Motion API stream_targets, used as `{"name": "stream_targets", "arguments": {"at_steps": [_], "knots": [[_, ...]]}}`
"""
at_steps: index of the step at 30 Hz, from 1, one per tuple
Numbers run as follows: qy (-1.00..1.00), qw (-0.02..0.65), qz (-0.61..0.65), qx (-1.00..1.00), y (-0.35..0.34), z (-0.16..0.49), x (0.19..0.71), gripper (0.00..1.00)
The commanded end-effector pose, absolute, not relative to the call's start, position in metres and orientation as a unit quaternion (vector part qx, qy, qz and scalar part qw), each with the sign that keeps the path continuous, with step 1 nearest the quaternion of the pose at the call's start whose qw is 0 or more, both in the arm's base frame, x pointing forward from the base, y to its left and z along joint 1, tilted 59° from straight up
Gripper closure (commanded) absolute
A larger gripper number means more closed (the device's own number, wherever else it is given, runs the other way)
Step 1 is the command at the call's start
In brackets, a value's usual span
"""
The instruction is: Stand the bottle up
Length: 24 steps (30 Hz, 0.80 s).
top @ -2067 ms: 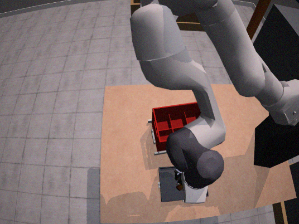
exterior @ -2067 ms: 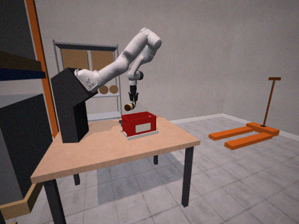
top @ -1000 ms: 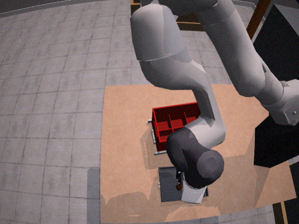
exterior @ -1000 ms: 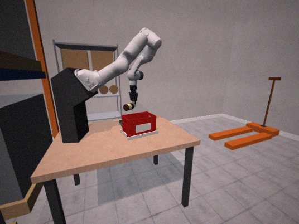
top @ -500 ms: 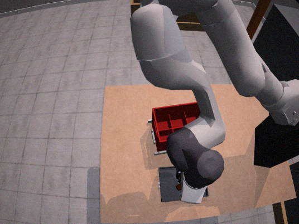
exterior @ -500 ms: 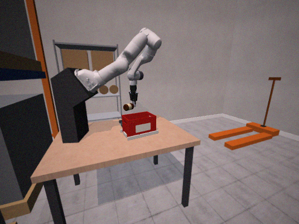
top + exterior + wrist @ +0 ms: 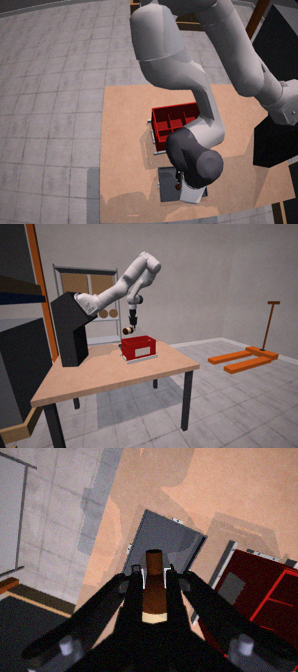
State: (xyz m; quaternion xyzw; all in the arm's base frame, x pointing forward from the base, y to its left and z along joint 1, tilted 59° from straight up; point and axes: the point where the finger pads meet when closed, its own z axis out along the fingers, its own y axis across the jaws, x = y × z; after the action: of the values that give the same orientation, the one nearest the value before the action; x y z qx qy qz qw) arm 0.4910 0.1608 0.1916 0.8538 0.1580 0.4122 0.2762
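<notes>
Above tray (image 7: 165,535), end effector (image 7: 153,579) grips bottle (image 7: 154,593) beside crate (image 7: 260,593).

The arm (image 7: 117,289) rises from its base, bends at a high elbow and drops the wrist straight down. The pincer (image 7: 153,579) points downward, well above the bench, its fingers clamped on a bottle (image 7: 154,590) lying sideways.

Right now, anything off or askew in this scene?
One thing: the brown bottle is not upright. The tool is shut on it and holds it in the air above the grey tray, lying horizontal. The grey tray below has nothing on it. Crate and tray look square and undamaged.
</notes>
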Motion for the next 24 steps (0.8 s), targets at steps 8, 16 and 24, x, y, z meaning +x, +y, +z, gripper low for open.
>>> {"name": "stream_targets", "arguments": {"at_steps": [8, 16, 24], "knots": [[0.083, 0.237, 0.435, 0.864, 0.1620, 0.1912, 0.4903, 1.00], [0.061, 0.226, 0.442, 0.866, 0.1620, 0.1912, 0.4904, 1.00], [0.060, 0.225, 0.442, 0.866, 0.1620, 0.1912, 0.4904, 1.00]]}}
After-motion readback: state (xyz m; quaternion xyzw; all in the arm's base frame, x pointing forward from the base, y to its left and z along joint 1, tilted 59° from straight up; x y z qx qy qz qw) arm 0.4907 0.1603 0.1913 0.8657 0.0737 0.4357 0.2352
